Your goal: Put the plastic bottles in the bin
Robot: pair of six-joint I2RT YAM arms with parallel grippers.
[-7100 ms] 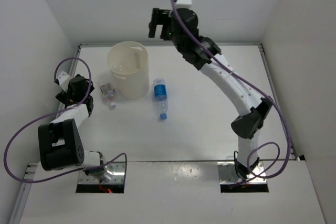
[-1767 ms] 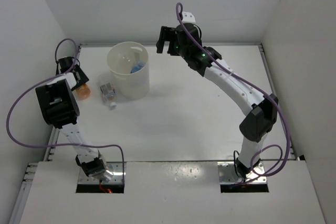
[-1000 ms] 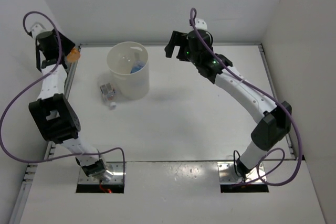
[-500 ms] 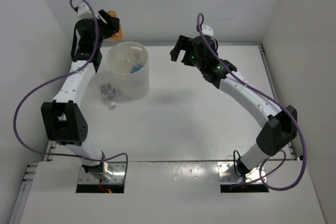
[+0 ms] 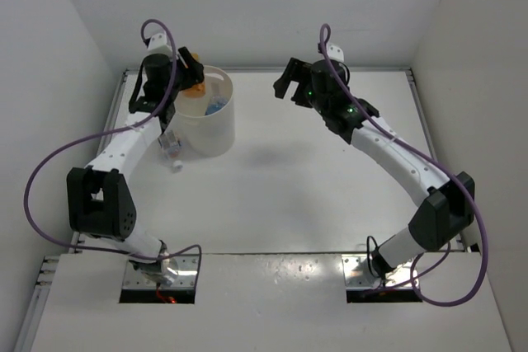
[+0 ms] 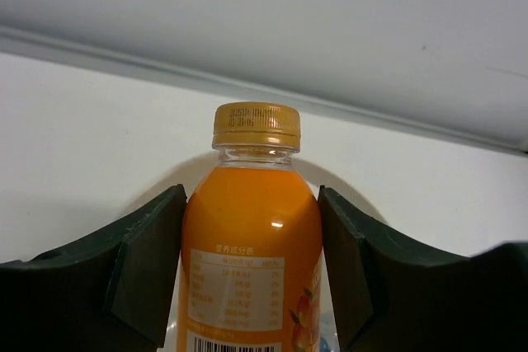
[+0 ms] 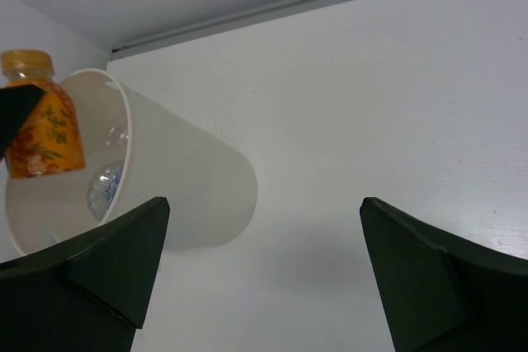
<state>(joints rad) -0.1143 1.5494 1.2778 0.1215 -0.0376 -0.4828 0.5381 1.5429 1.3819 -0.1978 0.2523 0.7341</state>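
Note:
My left gripper (image 5: 190, 73) is shut on the orange bottle (image 5: 195, 86), which it holds over the left rim of the cream-white bin (image 5: 213, 133). In the left wrist view the orange bottle (image 6: 252, 245) stands upright between both dark pads, its gold cap up. A bottle with a blue label (image 5: 215, 107) lies inside the bin. A short clear bottle (image 5: 171, 147) lies on the table just left of the bin. My right gripper (image 5: 288, 84) hangs open and holds nothing, right of the bin. The right wrist view shows the bin (image 7: 190, 179) with the orange bottle (image 7: 41, 129) at its mouth.
White walls close the table at the back, left and right. The left wall runs close behind my left arm (image 5: 124, 146). My right arm (image 5: 388, 154) stretches across the right half of the table.
My left arm has swung from the far left wall over to the bin, carrying the orange bottle. My right gripper has drifted slightly right, away from the bin, still open.

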